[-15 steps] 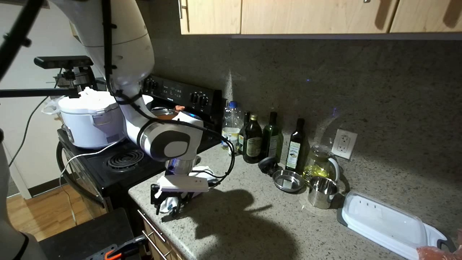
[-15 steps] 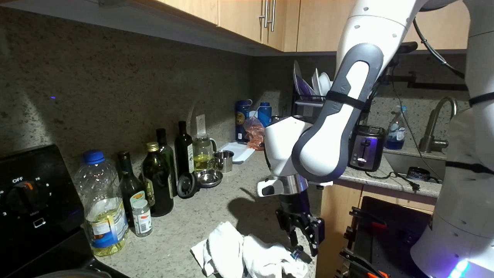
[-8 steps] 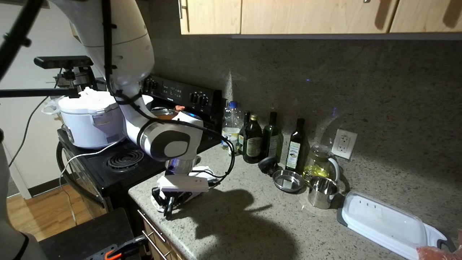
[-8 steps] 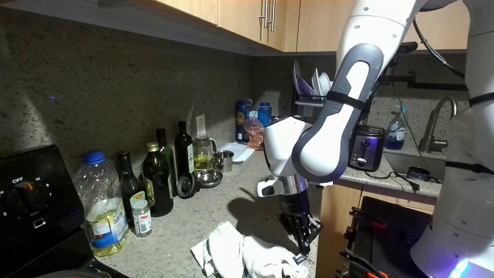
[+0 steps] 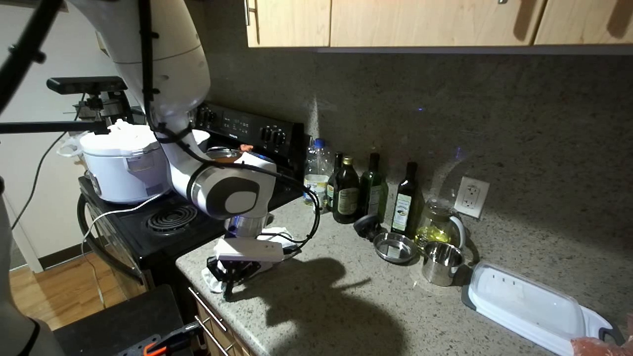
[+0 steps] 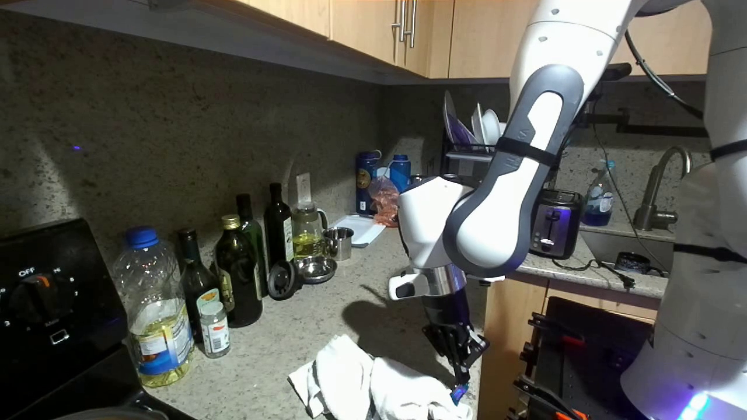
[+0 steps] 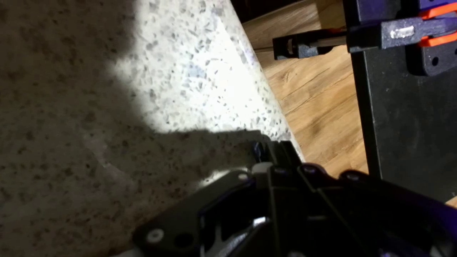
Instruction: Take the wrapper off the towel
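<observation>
counter (image 6: 257, 370): speckled, partly shadowed | towel (image 6: 343, 379): white, bunched on counter near edge | gripper (image 6: 461, 378): pointing down at towel's end, fingers together, clamped on wrapper (image 6: 460, 394) | wrapper: small, blue, shiny, at fingertips beside towel; whether round it, cannot tell

Towel (image 6: 341, 376) on the counter (image 6: 254, 373)

Soft, matt cloth towel (image 6: 388, 385); shiny wrapper (image 6: 459, 394), its material unclear; smooth, speckled, stone-like countertop (image 5: 425, 316); polished metal cup (image 5: 441, 267) and bowl (image 5: 394, 248); glossy glass bottles (image 6: 239, 286); smooth wood-grain cabinet doors (image 5: 425, 22); wood-look floor (image 7: 321, 103)
</observation>
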`<action>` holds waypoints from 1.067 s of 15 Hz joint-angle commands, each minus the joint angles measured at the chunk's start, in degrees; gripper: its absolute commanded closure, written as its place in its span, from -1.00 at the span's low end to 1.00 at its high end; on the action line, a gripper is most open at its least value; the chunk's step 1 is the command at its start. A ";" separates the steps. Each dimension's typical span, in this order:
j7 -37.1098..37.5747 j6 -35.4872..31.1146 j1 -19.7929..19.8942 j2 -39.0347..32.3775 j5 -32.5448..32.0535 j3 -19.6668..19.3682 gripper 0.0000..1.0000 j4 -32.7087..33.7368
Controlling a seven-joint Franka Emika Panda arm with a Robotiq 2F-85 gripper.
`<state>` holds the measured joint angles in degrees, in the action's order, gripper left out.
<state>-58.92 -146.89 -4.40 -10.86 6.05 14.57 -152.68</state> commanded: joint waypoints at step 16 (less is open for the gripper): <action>14.09 -0.38 -5.20 5.89 0.78 3.30 0.99 -5.26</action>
<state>-47.98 -146.73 -8.43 -8.42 6.13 17.16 -155.43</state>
